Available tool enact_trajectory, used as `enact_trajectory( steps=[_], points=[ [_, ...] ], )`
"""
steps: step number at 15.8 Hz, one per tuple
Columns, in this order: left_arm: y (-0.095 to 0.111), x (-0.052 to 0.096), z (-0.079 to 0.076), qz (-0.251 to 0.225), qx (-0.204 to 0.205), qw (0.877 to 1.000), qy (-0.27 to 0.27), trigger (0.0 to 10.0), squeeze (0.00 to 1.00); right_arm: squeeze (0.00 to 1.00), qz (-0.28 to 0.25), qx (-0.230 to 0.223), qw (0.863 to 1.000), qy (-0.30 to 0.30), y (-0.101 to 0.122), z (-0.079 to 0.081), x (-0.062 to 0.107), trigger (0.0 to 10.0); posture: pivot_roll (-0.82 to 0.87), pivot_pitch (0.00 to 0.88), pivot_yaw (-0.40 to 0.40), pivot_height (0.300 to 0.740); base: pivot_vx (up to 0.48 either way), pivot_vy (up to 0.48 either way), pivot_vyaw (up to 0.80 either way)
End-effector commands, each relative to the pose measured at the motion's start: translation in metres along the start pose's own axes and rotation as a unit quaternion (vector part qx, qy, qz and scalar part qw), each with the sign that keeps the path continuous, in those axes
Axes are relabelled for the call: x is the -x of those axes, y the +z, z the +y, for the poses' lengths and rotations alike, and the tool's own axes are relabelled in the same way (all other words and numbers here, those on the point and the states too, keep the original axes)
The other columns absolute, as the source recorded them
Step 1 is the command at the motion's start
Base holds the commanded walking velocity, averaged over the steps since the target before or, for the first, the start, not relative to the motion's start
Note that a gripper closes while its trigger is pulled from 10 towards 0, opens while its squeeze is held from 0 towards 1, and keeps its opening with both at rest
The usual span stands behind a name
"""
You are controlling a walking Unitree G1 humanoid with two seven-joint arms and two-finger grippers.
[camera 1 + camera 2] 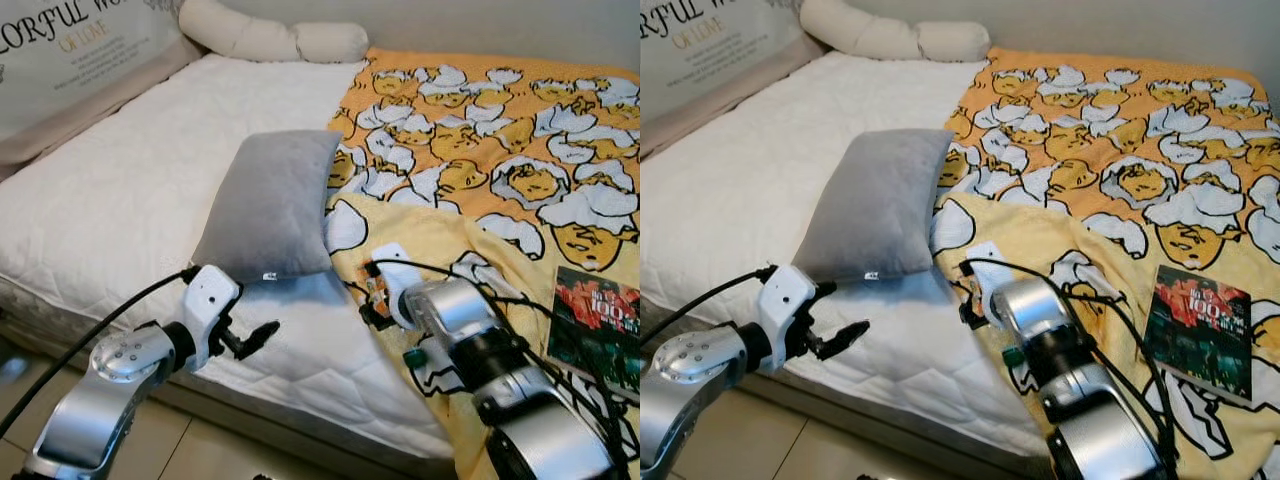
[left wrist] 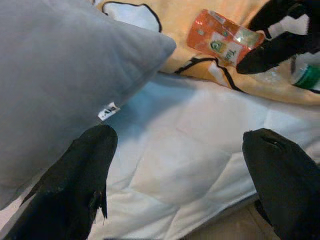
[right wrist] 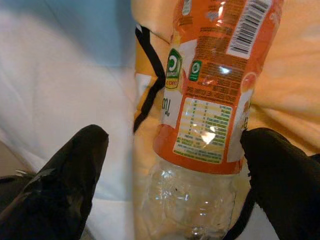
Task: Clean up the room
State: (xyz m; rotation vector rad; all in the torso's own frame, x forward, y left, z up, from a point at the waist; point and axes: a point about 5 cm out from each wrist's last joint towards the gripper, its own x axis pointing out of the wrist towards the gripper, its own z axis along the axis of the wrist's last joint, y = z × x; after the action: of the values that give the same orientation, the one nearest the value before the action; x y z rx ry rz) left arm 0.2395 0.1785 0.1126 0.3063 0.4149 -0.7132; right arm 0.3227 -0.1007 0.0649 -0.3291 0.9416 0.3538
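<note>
Take the grey pillow as your marker; it lies on the white mattress, its right edge overlapping the yellow blanket.

Just below the pillow's near corner your left gripper hovers over the mattress edge, fingers spread wide and holding nothing.

To the right of that same corner, on the blanket's near edge, lies the clear plastic bottle with its orange label. Your right gripper is at it, jaws wide apart. One finger looks to touch the label's edge and the other stands clear, though from the head cameras the wrist hides most of this, so I'd say it is probably not gripped yet.

Further right of the pillow, well apart, a book rests on the blanket.

The risk: the bottle is round, empty and lying on soft cloth. Close off-centre and it may squirt sideways, roll off the bed, or you pinch blanket with it.
</note>
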Motion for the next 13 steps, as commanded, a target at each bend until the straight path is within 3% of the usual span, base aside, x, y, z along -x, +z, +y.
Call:
enact_trajectory(
  steps=[1, 2, 3, 4, 13],
  points=[
    [0.0016, -0.0003, 0.0020, 0.005, -0.009, 1.000, -0.007, 10.0, 1.00, 0.00, 0.007, 0.008, 1.000, 0.001, -0.0007, 0.0034, -0.0030, 10.0, -0.04, 0.000, 0.089, 0.740, 0.000, 0.000, 0.00],
    [0.0020, 0.0002, 0.0024, 0.009, -0.008, 1.000, -0.015, 10.0, 1.00, 0.00, 0.008, 0.007, 1.000, 0.003, 0.0006, 0.0046, -0.0030, 7.2, -0.04, 0.000, 0.088, 0.740, 0.000, 0.000, 0.00],
    [0.0018, 0.0004, 0.0025, 0.009, -0.008, 1.000, -0.016, 10.0, 1.00, 0.00, 0.009, 0.006, 1.000, 0.004, 0.0009, 0.0050, -0.0032, 7.2, -0.04, 0.000, 0.088, 0.740, 0.000, 0.000, 0.00],
    [0.0024, 0.0014, 0.0036, 0.013, -0.012, 1.000, -0.019, 10.0, 1.00, 0.00, 0.018, 0.015, 1.000, 0.011, 0.0010, 0.0061, -0.0011, 0.0, -0.04, 0.000, 0.088, 0.740, 0.000, 0.000, 0.00],
    [0.0025, -0.0001, 0.0097, 0.016, -0.024, 0.999, -0.019, 10.0, 0.99, 0.00, 0.027, 0.007, 0.999, 0.024, -0.0010, 0.0048, 0.0016, 0.0, -0.05, 0.000, 0.093, 0.740, 0.000, 0.000, 0.00]
  ],
)
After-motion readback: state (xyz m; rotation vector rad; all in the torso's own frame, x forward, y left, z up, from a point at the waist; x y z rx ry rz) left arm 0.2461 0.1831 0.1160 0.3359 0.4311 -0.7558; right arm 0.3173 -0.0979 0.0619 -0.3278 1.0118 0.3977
